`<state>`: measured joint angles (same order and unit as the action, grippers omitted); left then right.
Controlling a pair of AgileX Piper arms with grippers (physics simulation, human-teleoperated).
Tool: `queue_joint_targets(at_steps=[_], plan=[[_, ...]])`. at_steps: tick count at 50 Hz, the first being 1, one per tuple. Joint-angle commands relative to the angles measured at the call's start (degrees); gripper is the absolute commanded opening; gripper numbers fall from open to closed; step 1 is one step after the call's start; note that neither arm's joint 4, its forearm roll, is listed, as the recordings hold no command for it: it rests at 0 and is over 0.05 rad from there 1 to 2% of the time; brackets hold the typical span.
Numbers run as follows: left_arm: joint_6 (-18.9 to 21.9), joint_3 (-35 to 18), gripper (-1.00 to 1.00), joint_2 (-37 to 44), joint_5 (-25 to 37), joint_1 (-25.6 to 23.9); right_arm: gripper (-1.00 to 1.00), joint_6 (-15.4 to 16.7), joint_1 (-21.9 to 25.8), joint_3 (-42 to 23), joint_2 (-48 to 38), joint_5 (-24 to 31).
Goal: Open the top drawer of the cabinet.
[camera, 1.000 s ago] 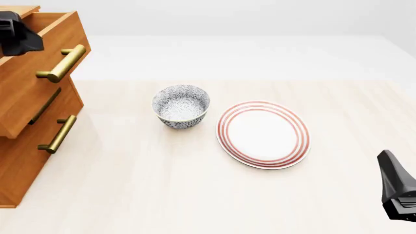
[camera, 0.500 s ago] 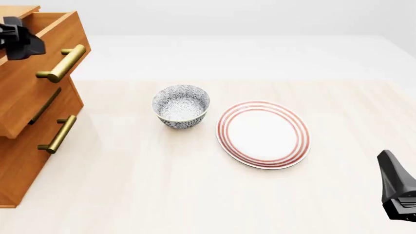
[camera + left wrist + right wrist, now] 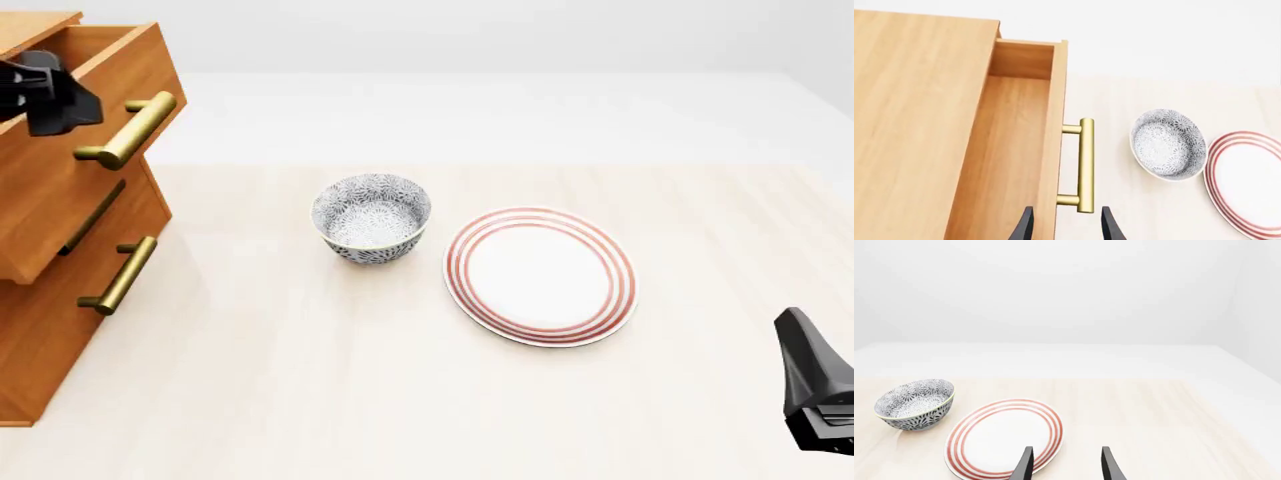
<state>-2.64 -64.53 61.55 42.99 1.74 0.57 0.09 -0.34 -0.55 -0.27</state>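
Note:
The cabinet (image 3: 40, 340) stands at the table's left edge, and its flat top (image 3: 914, 125) fills part of the left wrist view. The top drawer (image 3: 67, 170) juts out past the two lower ones, showing its bare wood inside (image 3: 1007, 150). Its brass bar handle (image 3: 127, 130) (image 3: 1085, 165) is free. My left gripper (image 3: 60, 100) (image 3: 1067, 212) hovers open above the drawer's front edge, its fingers straddling the front panel and the handle's near end from above. My right gripper (image 3: 814, 390) (image 3: 1066, 452) rests open at the near right, holding nothing.
A patterned grey bowl (image 3: 372, 217) (image 3: 1167, 145) (image 3: 914, 404) sits mid-table, right of the cabinet. Beside it lies a white plate with red rings (image 3: 541, 275) (image 3: 1004, 437). The two lower drawers (image 3: 80, 250) have matching brass handles.
My left gripper has shifted slightly down and right in the front view, staying over the drawer. The drawer and the right arm have not moved.

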Motion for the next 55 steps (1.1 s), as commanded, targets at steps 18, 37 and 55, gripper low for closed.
queue_joint_targets(at_steps=[18,37,55], plan=[[-0.7,2.3,1.00,1.7,-2.2,-2.2,1.00,0.0,0.0,0.0,0.0,0.0],[-1.6,1.9,1.00,2.6,-2.5,-6.2,1.00,0.0,0.0,0.0,0.0,0.0],[-0.9,2.5,1.00,2.2,-2.7,-8.6,1.00,0.0,0.0,0.0,0.0,0.0]])
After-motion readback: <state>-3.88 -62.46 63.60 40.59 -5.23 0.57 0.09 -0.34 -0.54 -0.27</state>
